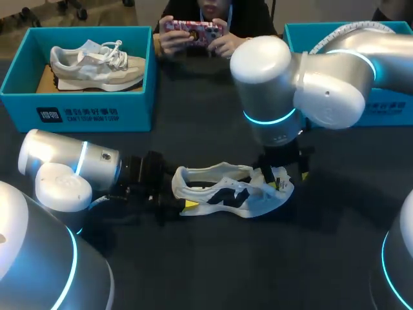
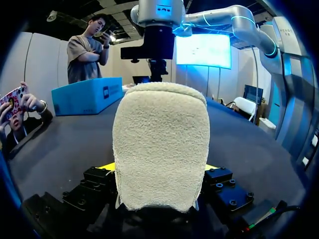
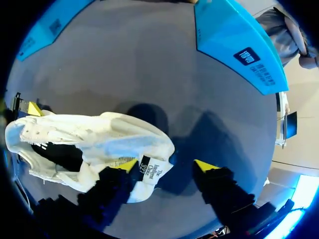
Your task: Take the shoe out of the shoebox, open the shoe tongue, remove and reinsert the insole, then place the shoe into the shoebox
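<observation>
Head view: shoe (image 1: 232, 194) lies on the bench (image 1: 213, 258); left claw (image 1: 179, 194) at its heel, right claw (image 1: 290, 177) over its tongue end.
Left wrist view: left claw clamped on the heel from both sides.
Right wrist view: fingers apart; tongue (image 3: 149, 172) against one finger, clear of the other.
Step, judged: opening the tongue.
Next move: close on the tongue and draw it back while the heel is held.

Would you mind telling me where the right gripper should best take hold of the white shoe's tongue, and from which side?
Grip the tongue at its free labelled end, coming from above. That end flaps out clear of the white shoe and lies beside one finger of the open right gripper, so closing there would likely pinch it alone. The left gripper clamps the heel, which should steady the pull.
</observation>
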Controlling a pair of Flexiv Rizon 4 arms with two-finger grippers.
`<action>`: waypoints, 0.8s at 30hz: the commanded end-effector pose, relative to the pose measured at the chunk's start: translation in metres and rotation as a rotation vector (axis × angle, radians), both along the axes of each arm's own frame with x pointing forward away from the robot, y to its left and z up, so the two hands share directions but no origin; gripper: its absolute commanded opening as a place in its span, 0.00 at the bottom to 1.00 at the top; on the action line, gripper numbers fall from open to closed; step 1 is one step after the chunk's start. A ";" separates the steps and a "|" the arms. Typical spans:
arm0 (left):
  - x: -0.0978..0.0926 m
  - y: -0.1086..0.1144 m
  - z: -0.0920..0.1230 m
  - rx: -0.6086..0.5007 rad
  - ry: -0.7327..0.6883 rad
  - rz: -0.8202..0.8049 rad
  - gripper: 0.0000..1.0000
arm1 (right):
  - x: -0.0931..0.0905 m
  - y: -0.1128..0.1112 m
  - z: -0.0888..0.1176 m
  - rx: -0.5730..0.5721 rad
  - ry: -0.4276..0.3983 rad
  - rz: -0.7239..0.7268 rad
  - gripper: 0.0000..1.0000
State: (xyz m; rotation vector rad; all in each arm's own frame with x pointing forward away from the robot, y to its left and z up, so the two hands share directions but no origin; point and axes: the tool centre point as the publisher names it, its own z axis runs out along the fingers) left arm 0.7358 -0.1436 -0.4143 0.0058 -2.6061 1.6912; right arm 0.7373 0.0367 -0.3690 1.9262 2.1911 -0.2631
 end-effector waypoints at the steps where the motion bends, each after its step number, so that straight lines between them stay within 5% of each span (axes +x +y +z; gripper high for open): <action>1: -0.001 -0.001 -0.003 0.003 0.000 0.000 0.00 | -0.001 0.002 0.015 -0.010 -0.020 0.003 1.00; 17: -0.001 -0.001 -0.003 0.003 0.000 0.000 0.00 | 0.020 0.024 0.081 -0.099 -0.114 0.133 1.00; 24: -0.001 -0.001 -0.003 0.003 0.000 0.000 0.00 | 0.033 0.050 0.119 -0.075 -0.201 0.363 1.00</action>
